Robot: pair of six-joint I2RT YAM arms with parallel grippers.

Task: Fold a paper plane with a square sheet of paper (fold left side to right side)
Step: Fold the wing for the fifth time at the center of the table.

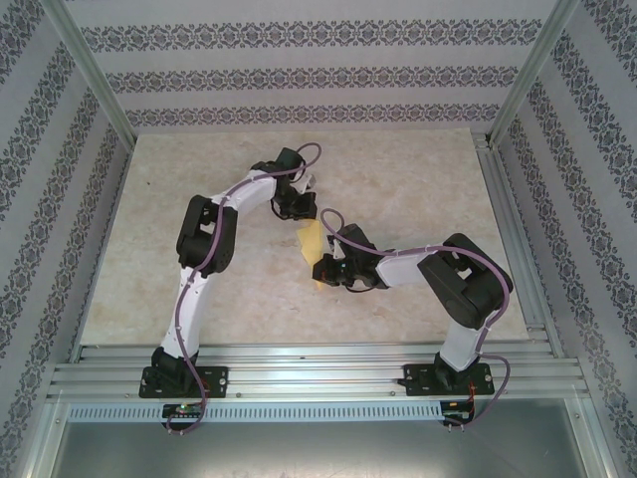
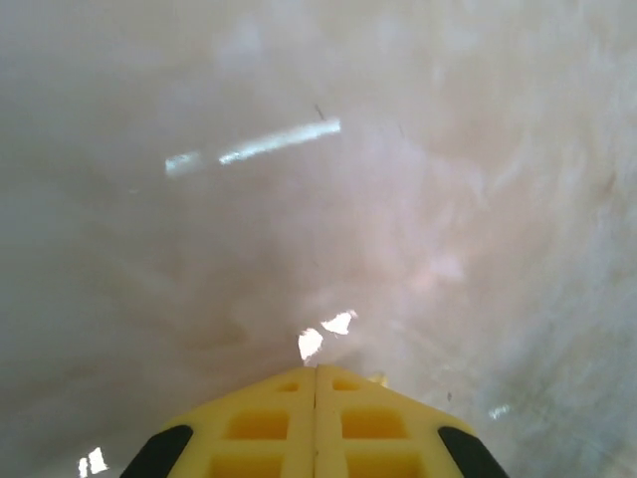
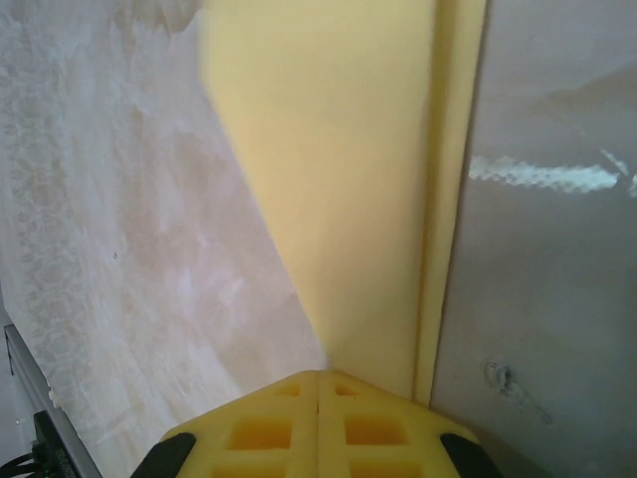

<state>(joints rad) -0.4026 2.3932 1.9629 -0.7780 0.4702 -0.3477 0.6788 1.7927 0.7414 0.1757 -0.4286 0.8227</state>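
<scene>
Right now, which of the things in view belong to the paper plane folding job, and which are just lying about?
For the job:
folded yellow paper
left gripper
right gripper

Just around:
marbled table
patterned walls
metal rails at the near edge

Paper [image 1: 311, 245] lies on the table [image 1: 418, 184] — near its middle.

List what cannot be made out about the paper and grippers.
Top view: mustard-yellow folded paper sheet, creases too small; its near end covered by the right gripper.
Right wrist view: paper's far end cut off by the top edge; contact under the shut gripper hidden.
Left wrist view: beige table blurred; what the left gripper touches unclear.
</scene>
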